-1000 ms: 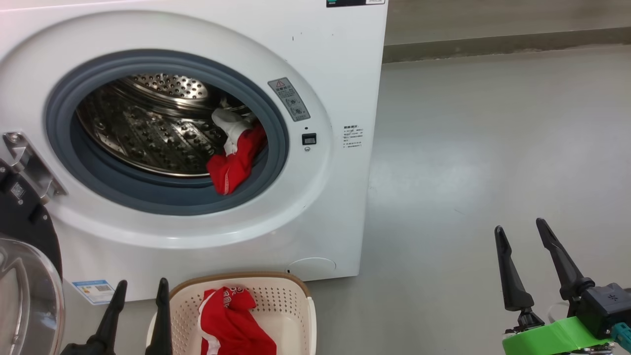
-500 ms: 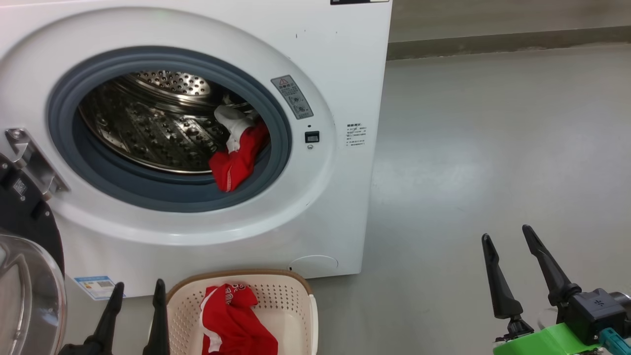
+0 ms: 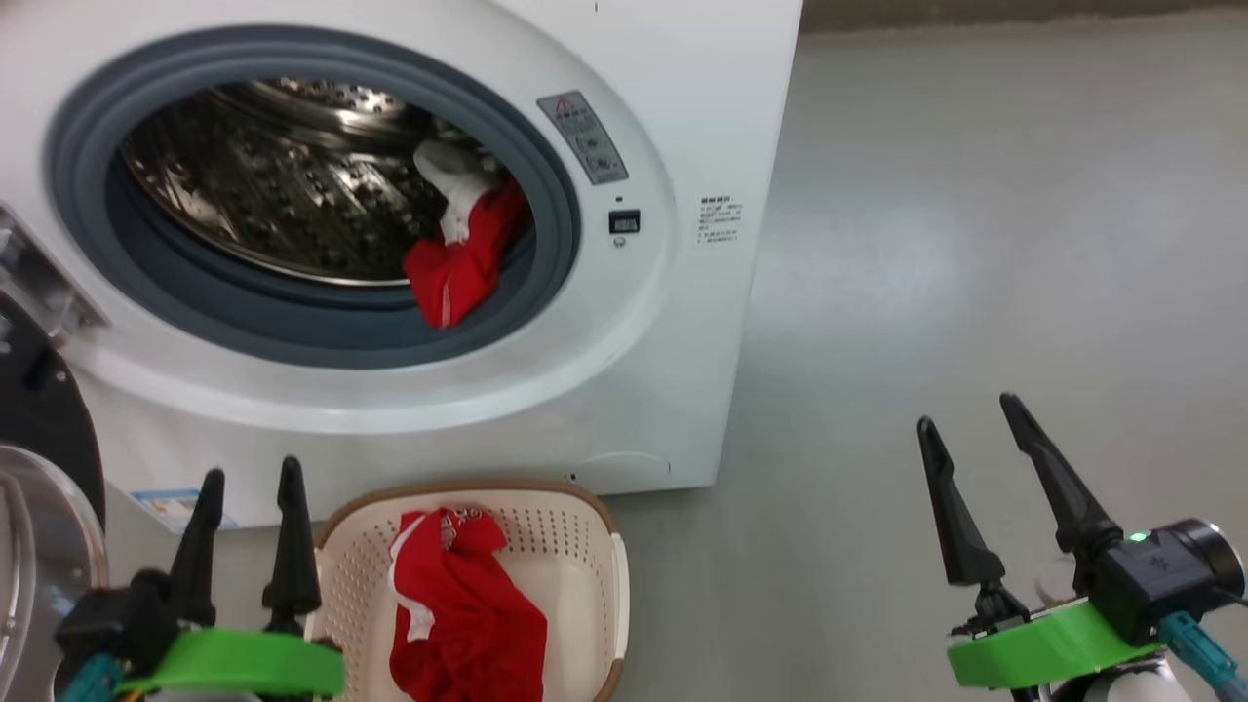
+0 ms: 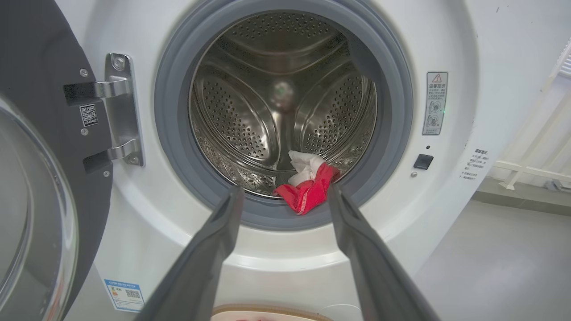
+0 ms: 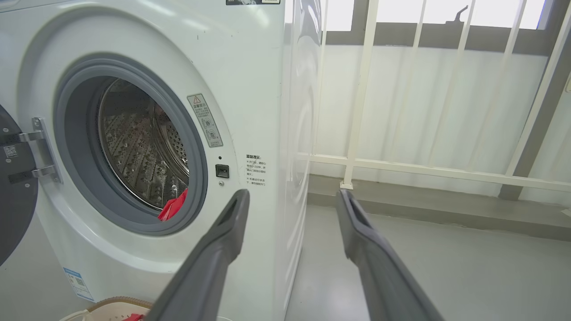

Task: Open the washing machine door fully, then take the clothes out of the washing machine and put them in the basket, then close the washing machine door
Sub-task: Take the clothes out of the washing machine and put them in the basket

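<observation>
At the far left the washing machine door (image 3: 37,429) stands swung wide open on its metal hinge (image 4: 120,109), showing its black rim and clear glass bowl. Just right of it the left gripper (image 3: 250,472) hovers low in front of the washing machine (image 3: 673,117), its two dark fingers spread apart and empty (in the left wrist view they frame the mouth of the drum). Beside that gripper, on the floor at the machine's foot, stands the basket (image 3: 575,546), with one red piece of the clothes (image 3: 463,604) crumpled inside it. Above it a second garment (image 3: 458,263), red with a white part, lies at the lower right of the steel drum (image 3: 263,195), draped onto the grey gasket (image 3: 322,336). Well to the right, over the bare grey floor (image 3: 975,195), the right gripper (image 3: 967,413) hangs apart from everything, its fingers released too, grasping nothing
</observation>
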You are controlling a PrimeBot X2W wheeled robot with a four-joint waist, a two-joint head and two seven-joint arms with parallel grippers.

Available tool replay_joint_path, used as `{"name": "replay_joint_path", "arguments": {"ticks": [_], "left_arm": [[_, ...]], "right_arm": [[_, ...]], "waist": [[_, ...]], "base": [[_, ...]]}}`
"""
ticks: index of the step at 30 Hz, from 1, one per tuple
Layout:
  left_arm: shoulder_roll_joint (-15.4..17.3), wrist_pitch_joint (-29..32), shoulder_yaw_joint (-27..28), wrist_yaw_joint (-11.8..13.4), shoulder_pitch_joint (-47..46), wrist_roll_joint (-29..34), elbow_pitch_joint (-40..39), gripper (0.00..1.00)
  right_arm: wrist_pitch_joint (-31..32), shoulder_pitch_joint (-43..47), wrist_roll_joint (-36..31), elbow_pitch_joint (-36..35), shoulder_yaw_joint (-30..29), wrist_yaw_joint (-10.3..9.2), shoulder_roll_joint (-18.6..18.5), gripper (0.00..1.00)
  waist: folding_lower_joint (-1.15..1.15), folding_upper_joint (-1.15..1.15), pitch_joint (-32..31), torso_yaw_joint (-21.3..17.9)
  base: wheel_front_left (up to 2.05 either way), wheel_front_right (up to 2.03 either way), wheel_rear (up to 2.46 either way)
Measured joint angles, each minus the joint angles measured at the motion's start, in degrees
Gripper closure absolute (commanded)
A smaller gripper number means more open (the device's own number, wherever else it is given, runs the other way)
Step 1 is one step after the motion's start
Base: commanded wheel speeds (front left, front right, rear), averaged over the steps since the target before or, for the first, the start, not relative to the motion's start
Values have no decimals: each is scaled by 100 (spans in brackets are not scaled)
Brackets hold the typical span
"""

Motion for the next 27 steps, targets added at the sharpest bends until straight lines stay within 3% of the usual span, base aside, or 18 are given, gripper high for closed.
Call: {"name": "replay_joint_path", "arguments": {"ticks": [6,11,27], "left_arm": [[-24,0,13,-4,-677,-71,341,0],[-15,0,-8,-157,-1436,-165,698,0],[288,-26,32,-246,-3831,-60,1917,0]], "right_arm": [[0,-286,-7,-57,51,0,-11,0],[0,-553,-8,-57,192,0,-20,0],[0,-1484,4,-203,177,0,-58,0]], "waist": [[0,0,408,15],[0,0,780,11],[0,0,2028,-209]], "base": [[0,0,0],[0,0,0],[0,0,0]]}}
